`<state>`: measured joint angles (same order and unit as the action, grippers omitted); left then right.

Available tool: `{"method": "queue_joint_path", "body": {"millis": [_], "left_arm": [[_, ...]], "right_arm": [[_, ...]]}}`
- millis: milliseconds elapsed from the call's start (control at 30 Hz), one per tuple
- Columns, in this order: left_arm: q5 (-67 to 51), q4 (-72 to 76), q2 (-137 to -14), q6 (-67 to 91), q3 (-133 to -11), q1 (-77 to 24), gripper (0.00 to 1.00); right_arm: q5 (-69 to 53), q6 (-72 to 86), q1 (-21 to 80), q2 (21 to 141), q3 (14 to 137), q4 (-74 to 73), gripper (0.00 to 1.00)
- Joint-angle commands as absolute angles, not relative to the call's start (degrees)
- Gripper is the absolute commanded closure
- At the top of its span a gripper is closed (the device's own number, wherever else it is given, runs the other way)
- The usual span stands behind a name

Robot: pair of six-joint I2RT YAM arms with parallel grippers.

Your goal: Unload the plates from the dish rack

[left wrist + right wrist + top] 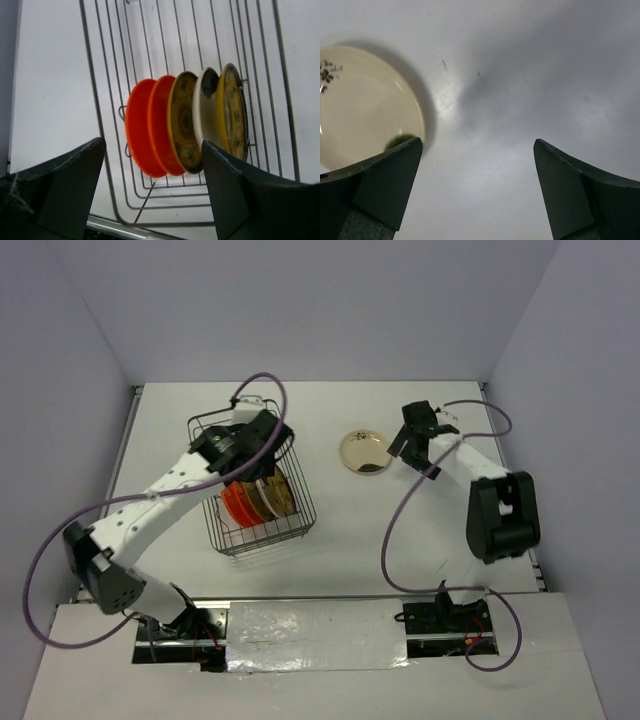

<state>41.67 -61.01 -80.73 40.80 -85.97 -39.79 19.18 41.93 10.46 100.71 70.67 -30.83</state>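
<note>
From the overhead camera I see the rectangular dish rack of thin dark wire (222, 530) sitting at about 9 o'clock from the middle of the white table (350, 540). A row of small round plates stands on edge in its 6 o'clock half. My left wrist camera counts five, packed close together: two plain orange-red plates (142, 135) at the 9 o'clock end of the row, then a dark brown plate with a yellow pattern (182, 122), a cream plate (204, 105), and a yellow-patterned plate (231, 112) at the 3 o'clock end, next to the rack's wires. My left gripper (152, 146) hangs above this row with its jaws spread wide. They clasp nothing, and both dark fingers (65, 190) are clear of the plates. Overhead, the left gripper (262, 435) is over the rack's 12 o'clock half. One more plate is out of the rack: a cream round plate with a dark patch (365, 452) lies flat on the table at roughly 1 o'clock from the table's middle, well apart from the rack. My right gripper (412, 440) is just at 3 o'clock of it. Its wrist camera shows the jaws released and wide with bare table between them (477, 145). That cream plate (365, 110) shows at 9 o'clock in the frame, beside the left-hand finger. I cannot tell whether that finger touches its rim.
</note>
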Motion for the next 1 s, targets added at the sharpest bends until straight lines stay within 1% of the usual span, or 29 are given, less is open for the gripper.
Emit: {"method": "queue_joint_path", "body": {"millis": [0, 33, 67, 133, 167, 267, 333, 367, 500, 567, 733, 800, 900, 967], "left_arm": [[52.4, -69.8, -89.6, 47.6, -92.7, -43.9, 0.15], [53.0, -71.9, -91.4, 48.7, -93.6, -45.1, 0.17], [53.3, -72.9, -93.0, 49.6, -94.5, -45.4, 0.19], [54.2, -75.7, -96.8, 53.3, -96.6, -46.5, 0.22], [54.4, -76.1, -97.5, 54.1, -96.9, -46.7, 0.26], [54.0, -74.9, -98.4, 55.5, -95.9, -46.8, 0.30], [52.6, -72.8, -98.0, 54.8, -94.9, -46.8, 0.34], [52.0, -70.3, -97.9, 54.2, -93.9, -46.8, 0.38], [51.2, -68.7, -99.7, 54.5, -93.3, -46.8, 0.40], [51.6, -68.7, -100.8, 55.7, -92.7, -46.7, 0.42], [51.2, -64.5, -100.5, 55.9, -89.0, -46.1, 0.46], [50.5, -62.1, -100.3, 55.5, -87.4, -45.7, 0.50], [49.5, -59.9, -100.7, 55.2, -85.6, -45.3, 0.53], [49.2, -59.7, -101.2, 55.7, -84.9, -45.2, 0.59]], "right_arm": [[24.1, 41.1, 12.1, 87.5, 62.7, -32.2, 0.00], [20.9, 36.9, 12.9, 85.5, 60.8, -28.2, 0.00], [18.4, 36.0, 13.2, 82.7, 59.3, -27.7, 0.00], [17.5, 35.7, 15.0, 80.1, 56.7, -27.4, 0.00], [17.5, 35.4, 15.4, 79.4, 55.2, -27.2, 0.00], [15.7, 34.3, 16.4, 77.8, 53.2, -26.0, 0.00], [13.7, 33.4, 16.9, 77.6, 52.6, -25.2, 0.00], [13.5, 33.2, 17.8, 77.6, 52.3, -25.1, 0.00], [13.0, 32.8, 19.7, 77.8, 51.9, -24.5, 0.00], [11.3, 31.5, 20.8, 77.6, 51.9, -24.1, 0.00], [9.0, 30.3, 22.9, 76.8, 51.7, -23.6, 0.00], [8.5, 30.6, 23.7, 76.0, 51.3, -23.2, 0.00], [7.7, 30.7, 23.9, 75.3, 50.7, -22.8, 0.00], [7.8, 30.6, 24.2, 74.9, 50.7, -23.0, 0.00]]}}
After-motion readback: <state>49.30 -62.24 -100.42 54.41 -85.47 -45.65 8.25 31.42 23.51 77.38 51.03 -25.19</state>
